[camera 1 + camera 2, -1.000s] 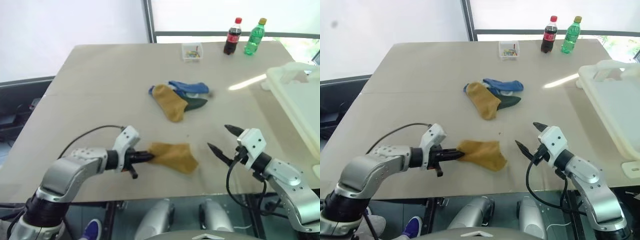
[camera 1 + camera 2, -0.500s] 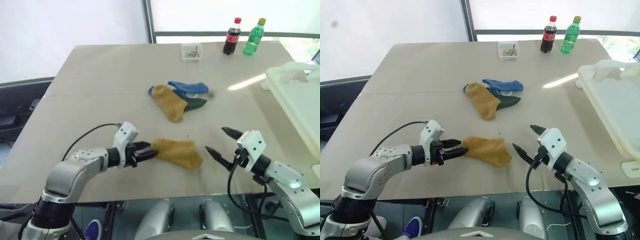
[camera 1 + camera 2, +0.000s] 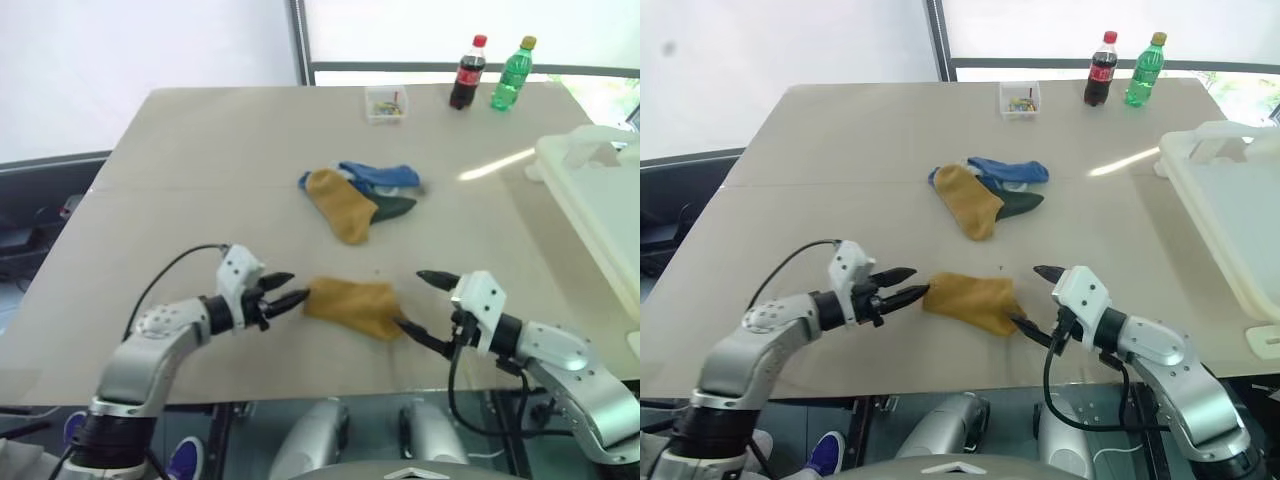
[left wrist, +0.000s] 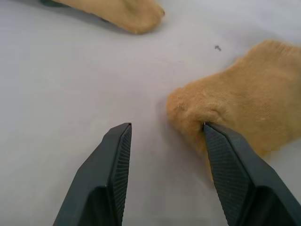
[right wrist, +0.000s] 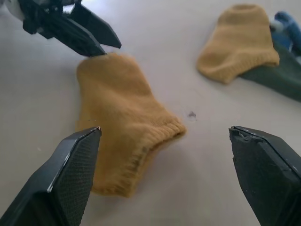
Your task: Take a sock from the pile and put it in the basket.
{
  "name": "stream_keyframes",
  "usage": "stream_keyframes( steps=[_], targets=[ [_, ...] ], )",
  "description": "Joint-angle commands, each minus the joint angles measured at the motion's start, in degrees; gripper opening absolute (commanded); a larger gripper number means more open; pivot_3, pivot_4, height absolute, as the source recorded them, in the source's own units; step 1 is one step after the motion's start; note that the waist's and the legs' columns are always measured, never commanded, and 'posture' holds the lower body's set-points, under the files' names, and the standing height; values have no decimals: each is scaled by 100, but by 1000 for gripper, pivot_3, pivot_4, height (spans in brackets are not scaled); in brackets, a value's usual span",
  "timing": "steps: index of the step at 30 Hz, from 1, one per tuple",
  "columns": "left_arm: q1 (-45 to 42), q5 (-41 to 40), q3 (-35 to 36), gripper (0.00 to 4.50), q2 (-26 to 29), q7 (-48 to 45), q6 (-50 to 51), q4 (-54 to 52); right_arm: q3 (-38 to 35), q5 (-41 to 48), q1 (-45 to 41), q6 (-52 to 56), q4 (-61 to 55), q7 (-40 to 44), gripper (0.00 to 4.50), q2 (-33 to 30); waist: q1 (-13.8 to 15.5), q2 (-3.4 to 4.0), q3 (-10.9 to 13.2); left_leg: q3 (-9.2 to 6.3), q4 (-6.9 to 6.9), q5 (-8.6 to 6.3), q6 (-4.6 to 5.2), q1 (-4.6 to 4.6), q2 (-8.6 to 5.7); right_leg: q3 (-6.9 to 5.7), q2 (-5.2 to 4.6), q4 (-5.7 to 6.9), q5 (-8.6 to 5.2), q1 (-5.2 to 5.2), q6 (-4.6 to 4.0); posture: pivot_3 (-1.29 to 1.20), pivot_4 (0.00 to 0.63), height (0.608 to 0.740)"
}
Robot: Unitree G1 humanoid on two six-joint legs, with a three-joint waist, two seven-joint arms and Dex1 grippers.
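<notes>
Plainly, the mustard sock [image 3: 352,304] lying alone on the table [image 3: 200,170] is soft, light and limp; we judge it will fold and sag once lifted, will not slip from ribbed pads, and cannot break; the best hold looks to be a pinch across the thick knitted cuff or a bunched fold at either end

Relative to that sock: the left gripper [image 3: 285,290] sits at its toe end, fingers about half apart and closed on nothing, one pad [image 4: 230,165] just touching the fabric; the right gripper [image 3: 415,303] sits at the opposite end, fingers spread wide and empty, its lower fingertip at the cuff edge; the pile [image 3: 360,198] lies further up the table, apart from it; the basket [image 3: 600,215] stands well off toward the right arm's side

We count: one loose mustard sock; in the pile three socks that we can tell, one mustard, one blue, one dark green; one basket; two bottles beyond the pile, a red-capped cola bottle [image 3: 466,73] and a green bottle [image 3: 510,73]; one small clear box [image 3: 385,103] near them
</notes>
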Motion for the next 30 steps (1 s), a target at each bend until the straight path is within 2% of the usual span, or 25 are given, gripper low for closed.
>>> stream_keyframes(
  steps=[1, 3, 5, 8, 10, 11, 14, 18, 20, 21, 22, 23, 25, 26, 30],
  targets=[
    [14, 259, -188, 2525, -104, 236, -102, -50, 282, -406, -104, -276, 251, -28, 4500, 26, 0, 1, -1, -1, 0, 0, 0, 0, 0, -1, 1, 0, 0, -1, 0, 0, 150, 740],
    [73, 341, -257, 2525, -121, 256, -136, -113, 354, -517, -127, -341, 392, -29, 4500, 58, 0, 3, -1, -1, -1, 0, 0, 0, 0, -1, 1, 0, 0, 0, 0, 0, 150, 740],
    [142, 431, -325, 2559, -82, 285, -121, -189, 361, -495, -101, -319, 428, 20, 3966, 70, 1, 2, -5, -1, -1, 0, 0, 1, 0, 0, 1, 0, 0, 1, 0, 0, 150, 740],
    [330, 403, -384, 2559, -72, 295, 14, -393, 357, -570, -85, -380, 471, 104, 2720, -18, 0, 3, -5, 0, 0, 0, 0, 2, 0, 1, 0, 0, 0, 2, 0, 0, 150, 740],
    [579, 299, -373, 2559, -39, 287, 138, -708, 284, -688, -107, -574, 630, 229, 1768, -202, -5, 4, -6, 1, 0, -1, 0, 2, 0, 2, 0, 0, 0, 2, 0, 0, 150, 740],
    [666, 271, -357, 2559, -28, 290, 180, -822, 243, -694, -129, -683, 708, 317, 1126, -281, -3, 4, -6, 2, 0, -1, 1, 2, 0, 3, 1, 0, 0, 2, 0, 0, 150, 740],
    [867, 266, -268, 2559, -69, 409, 247, -1041, 62, -484, -265, -1131, 994, 822, 33, -594, -1, 6, -8, 3, 0, -1, 1, 4, 0, 2, 0, -1, 0, 4, 0, 0, 150, 740],
    [934, 174, -187, 2559, -166, 503, 284, -1085, 20, -378, -457, -1337, 1278, 1250, 33, -837, 11, 4, -10, 1, 1, -4, 7, 6, 0, -2, 0, -1, 0, 8, 1, 0, 150, 740],
    [879, -86, -97, 2559, -195, 394, 437, -1016, 46, -215, -604, -1049, 1294, 1483, 33, -902, 5, 7, -11, 0, 1, -3, 5, 6, 1, -2, 1, 0, 0, 7, 1, 0, 150, 740],
    [848, -197, -50, 3067, -205, 353, 502, -1000, 40, -85, -648, -869, 1246, 1583, 654, -916, 4, 7, -11, 0, 1, -3, 5, 6, 1, -1, 0, 0, 0, 7, 1, 0, 150, 740],
    [823, -269, -16, 3372, -203, 325, 534, -997, 29, 24, -670, -728, 1175, 1648, 991, -921, 11, 7, -11, 0, 1, -3, 5, 6, 1, -1, 0, 0, 0, 7, 0, 0, 150, 740],
    [796, -274, 24, 3865, -196, 352, 522, -984, 7, 39, -678, -681, 1107, 1626, 1523, -910, 13, 7, -11, -1, 2, -3, 5, 6, 1, -2, 0, -1, 0, 8, 1, 0, 150, 740],
    [777, -291, 94, 4239, -176, 363, 469, -951, -31, 17, -652, -651, 989, 1553, 1912, -904, 13, 7, -11, -1, 2, -3, 5, 5, 1, -2, 0, -1, 0, 8, 0, 0, 150, 740],
    [781, -302, 124, 4500, -177, 373, 455, -937, -76, 26, -594, -618, 905, 1495, 2381, -901, 11, 7, -11, -1, 2, -3, 5, 5, 1, -2, 0, -1, 0, 8, 0, 0, 150, 740],
    [818, -337, 294, 4500, -150, 316, 280, -873, -394, 145, -303, -485, 541, 1238, 3701, -873, 6, 7, -11, -2, 0, -2, 3, 5, 1, -1, 0, 0, 0, 6, 0, 0, 150, 740]
  ],
)
